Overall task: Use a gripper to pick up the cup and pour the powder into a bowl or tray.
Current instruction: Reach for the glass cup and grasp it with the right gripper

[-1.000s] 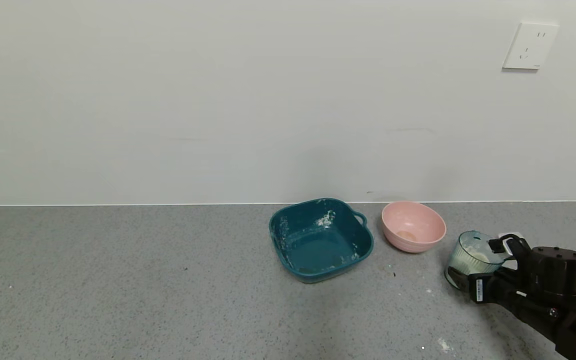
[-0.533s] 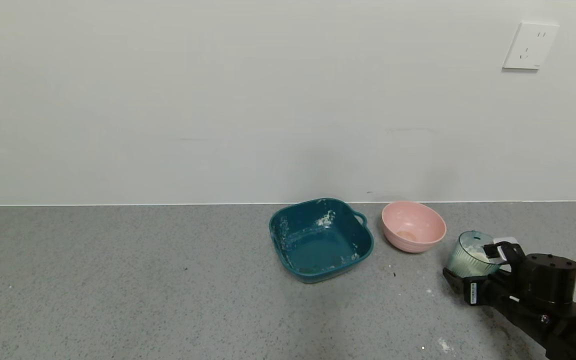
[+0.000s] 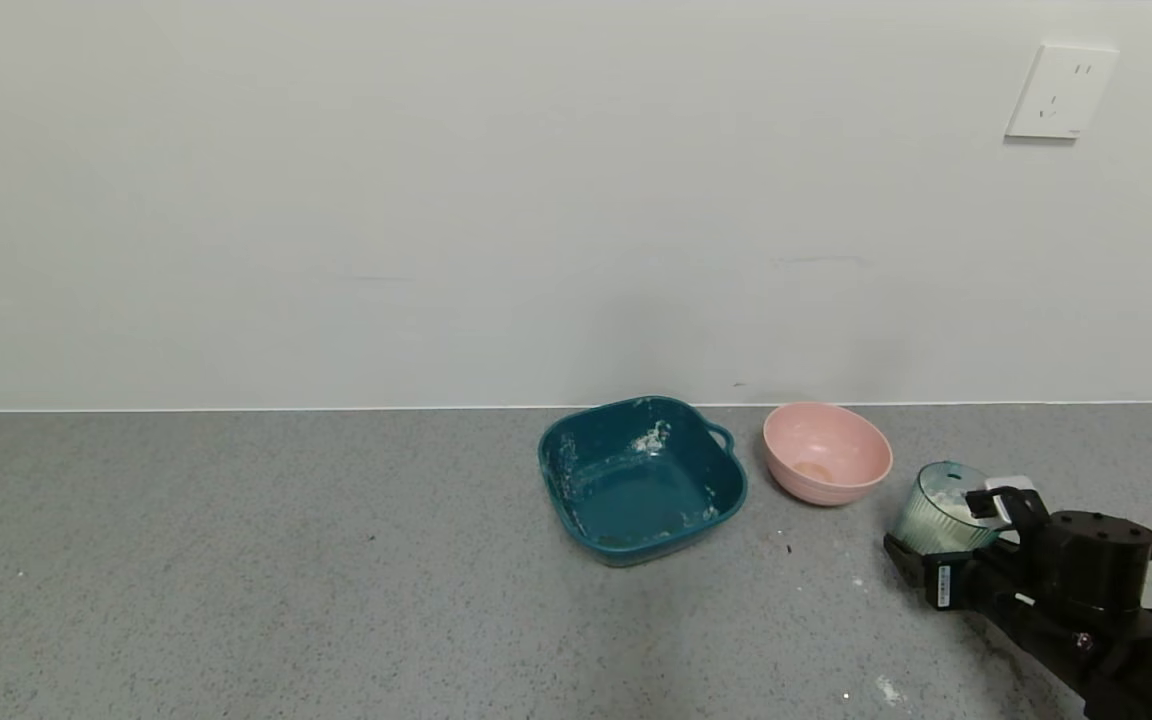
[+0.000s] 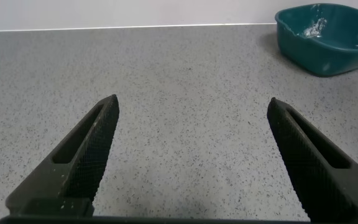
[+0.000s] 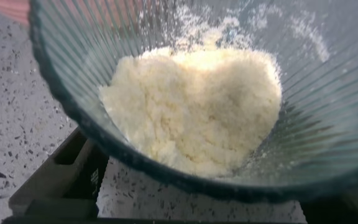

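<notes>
The ribbed pale blue-green cup (image 3: pixel 936 512) is at the right of the counter, to the right of the pink bowl (image 3: pixel 826 452) and a little nearer than it. My right gripper (image 3: pixel 944 528) is open around the cup, with one black finger on each side. The cup leans slightly. White clumpy powder (image 5: pixel 197 106) fills the bottom of the cup (image 5: pixel 316 143), and one finger (image 5: pixel 61 180) shows under its rim. The cup rests on the counter. My left gripper (image 4: pixel 191 118) is open and empty over bare counter; it is out of the head view.
A dark teal square handled dish (image 3: pixel 641 480) with powder smears stands left of the pink bowl and also shows in the left wrist view (image 4: pixel 328 37). Specks of spilled powder (image 3: pixel 886 688) lie near the right arm. The wall runs behind the dishes.
My right gripper has shifted slightly left and nearer around the cup. A grey part of the arm has come into view at the right edge.
</notes>
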Controlling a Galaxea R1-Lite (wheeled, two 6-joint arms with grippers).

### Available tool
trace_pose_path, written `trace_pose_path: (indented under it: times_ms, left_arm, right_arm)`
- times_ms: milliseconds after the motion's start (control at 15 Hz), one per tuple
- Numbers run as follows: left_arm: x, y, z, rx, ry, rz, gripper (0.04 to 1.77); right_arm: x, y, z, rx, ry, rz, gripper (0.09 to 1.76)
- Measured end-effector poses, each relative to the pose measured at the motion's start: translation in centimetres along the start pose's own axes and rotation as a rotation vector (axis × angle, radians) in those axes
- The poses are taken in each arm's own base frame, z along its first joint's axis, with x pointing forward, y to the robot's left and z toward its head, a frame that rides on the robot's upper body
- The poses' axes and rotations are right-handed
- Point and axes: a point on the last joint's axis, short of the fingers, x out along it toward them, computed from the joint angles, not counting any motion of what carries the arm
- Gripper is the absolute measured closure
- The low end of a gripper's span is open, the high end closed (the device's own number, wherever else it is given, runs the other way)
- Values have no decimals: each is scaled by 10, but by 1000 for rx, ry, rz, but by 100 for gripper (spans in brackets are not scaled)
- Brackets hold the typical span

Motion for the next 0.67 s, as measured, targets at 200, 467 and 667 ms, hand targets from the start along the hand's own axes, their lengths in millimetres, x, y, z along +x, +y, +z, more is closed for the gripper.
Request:
trace_pose_path:
  times_ms: [200, 467, 667]
  left_arm:
    - [0, 0, 0, 0, 0, 0, 9]
    - [0, 0, 0, 0, 0, 0, 9]
    - [0, 0, 0, 0, 0, 0, 9]
  right_arm:
    - [0, 0, -1, 1, 0, 0, 14]
    - [1, 0, 1, 1, -7, -2, 14]
    - [1, 0, 2, 0, -12, -9, 14]
